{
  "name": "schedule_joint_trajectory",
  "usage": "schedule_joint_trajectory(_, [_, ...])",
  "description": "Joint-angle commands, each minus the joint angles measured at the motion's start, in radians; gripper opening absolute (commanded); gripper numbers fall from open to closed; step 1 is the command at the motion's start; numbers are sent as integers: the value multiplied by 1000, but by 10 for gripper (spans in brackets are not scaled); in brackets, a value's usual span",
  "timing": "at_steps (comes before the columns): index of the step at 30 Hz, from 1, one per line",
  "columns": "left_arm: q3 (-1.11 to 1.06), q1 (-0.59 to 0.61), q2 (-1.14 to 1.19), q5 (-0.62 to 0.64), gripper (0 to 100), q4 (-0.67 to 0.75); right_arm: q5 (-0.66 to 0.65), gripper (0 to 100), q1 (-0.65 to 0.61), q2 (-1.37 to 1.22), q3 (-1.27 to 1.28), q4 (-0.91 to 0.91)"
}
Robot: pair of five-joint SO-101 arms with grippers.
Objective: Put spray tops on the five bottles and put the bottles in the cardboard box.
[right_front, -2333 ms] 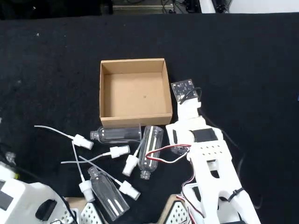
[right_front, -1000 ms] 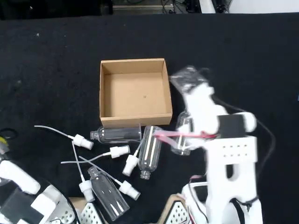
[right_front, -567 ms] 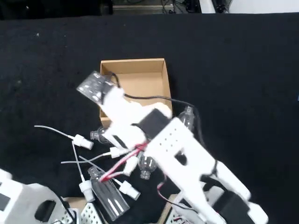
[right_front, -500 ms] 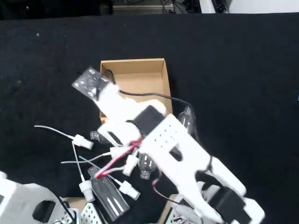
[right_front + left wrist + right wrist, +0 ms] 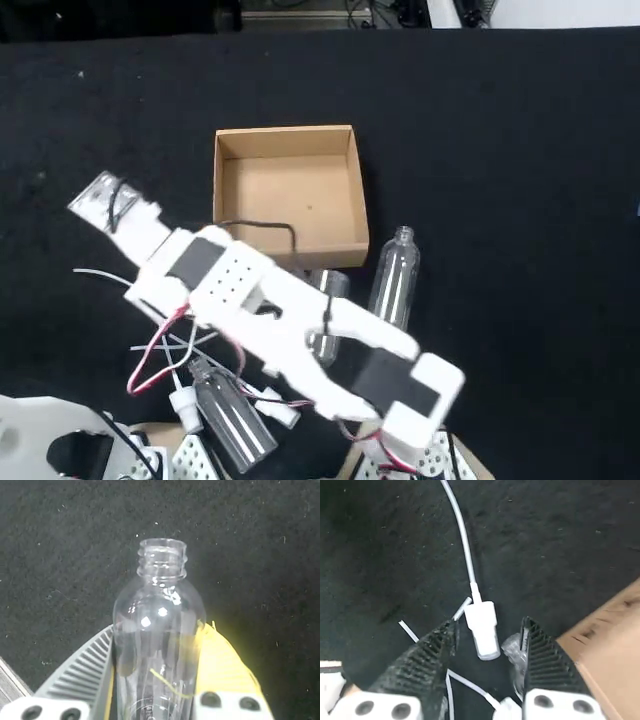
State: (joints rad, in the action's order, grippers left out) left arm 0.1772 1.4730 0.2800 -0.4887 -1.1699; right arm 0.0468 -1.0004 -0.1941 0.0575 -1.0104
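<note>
My left gripper (image 5: 156, 628) is shut on a clear uncapped bottle (image 5: 161, 587), held between its grey and yellow fingers over the black table. My right arm (image 5: 235, 295) lies across the table from the near right to the far left. My right gripper (image 5: 489, 625) hangs open over a white spray top (image 5: 483, 626) with a long tube, which lies just beyond its black fingertips. A bottle neck (image 5: 511, 649) lies against one finger. The cardboard box (image 5: 288, 131) stands empty. One bare bottle (image 5: 392, 275) lies right of the box, and another (image 5: 236, 424) lies near the front edge.
Several loose spray tops with thin tubes (image 5: 186, 404) lie tangled under and beside my right arm. A third bottle (image 5: 328, 288) pokes out from under that arm below the box. The box corner (image 5: 615, 630) is close beside my right gripper.
My right arm left the bottle lying right of the box, then swung left across the box front and came over the spray tops. The bottle's neck now points away from me.
</note>
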Motion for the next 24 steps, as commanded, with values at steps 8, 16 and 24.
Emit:
schedule_joint_trajectory(8, [73, 7, -5, 5, 30, 15, -2, 257, -32, -191, -180, 0])
schedule_joint_trajectory(16, [73, 7, -5, 5, 30, 15, -49, 237, -31, -249, -183, 2])
schedule_joint_trajectory(24, [71, 7, -5, 5, 30, 14, -72, 226, -29, -295, -186, 18])
